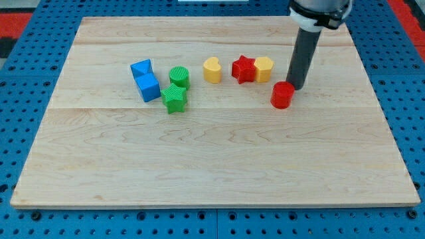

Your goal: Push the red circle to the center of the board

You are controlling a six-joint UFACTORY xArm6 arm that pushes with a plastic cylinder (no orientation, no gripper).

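Observation:
The red circle [282, 95] is a short red cylinder on the wooden board [212, 159], right of the middle and a little toward the view's top. My tip [296, 88] stands just to the circle's upper right, touching or almost touching it. The dark rod rises from there toward the view's top edge.
A red star [243, 69] and a yellow hexagon [263, 69] lie side by side up-left of the circle. A yellow heart [212, 70] lies left of them. A green cylinder [178, 77], green star [174, 99] and two blue blocks [145, 80] cluster at left.

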